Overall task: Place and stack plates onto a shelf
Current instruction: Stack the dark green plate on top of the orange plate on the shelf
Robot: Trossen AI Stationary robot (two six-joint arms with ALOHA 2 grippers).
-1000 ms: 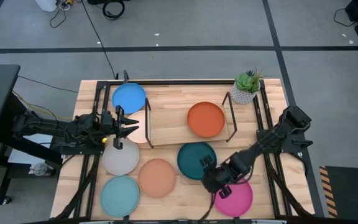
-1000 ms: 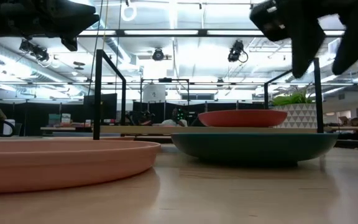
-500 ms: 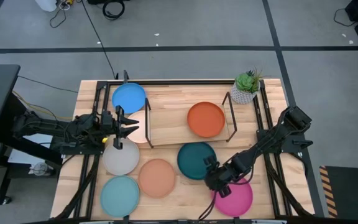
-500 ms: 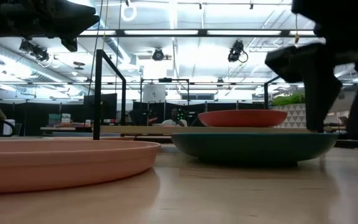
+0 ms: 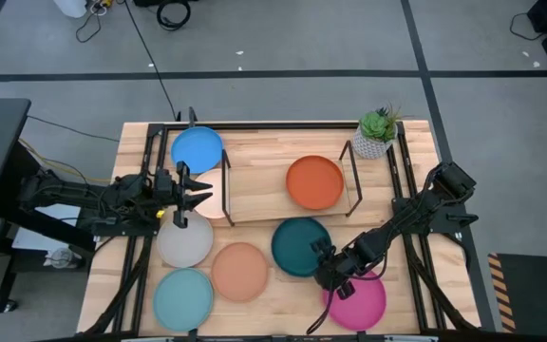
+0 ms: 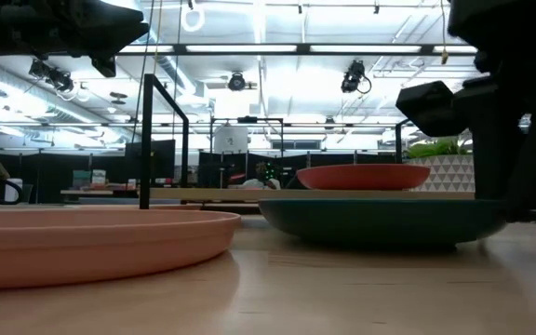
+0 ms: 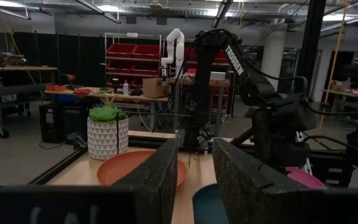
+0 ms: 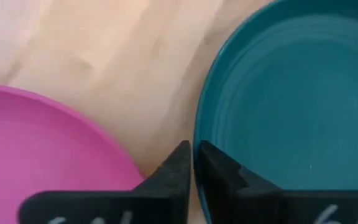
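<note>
The dark teal plate [image 5: 298, 245] lies flat on the table in front of the shelf [image 5: 259, 185]. My right gripper [image 5: 327, 263] stands at its near right rim, shut on it. The magenta plate [image 5: 361, 302] lies just beside, toward the table's near edge. An orange plate [image 5: 314, 182] sits on the shelf's right half. My left gripper [image 5: 196, 195] hovers open over the left edge of the cream plate [image 5: 215, 195], at the shelf's left end, with nothing between its fingers [image 7: 160, 180]. My right gripper has the dark teal plate's rim [image 8: 199, 134] on the side facing the magenta plate. One finger [image 8: 222, 171] stands inside the plate and the other [image 8: 173, 171] outside it. The fingers come from above, pointing down. The plate's underside rests on the table [image 6: 380, 221].
A blue plate [image 5: 198, 150] lies at the far left. The grey [image 5: 184, 243], salmon [image 5: 240, 271] and light teal [image 5: 182, 297] plates lie at the near left. A potted plant [image 5: 376, 133] stands by the shelf's right wire frame [image 5: 354, 176].
My right gripper has come down from above the table to the dark teal plate's rim, and its fingers have shut there. The plate has stayed where it was.
</note>
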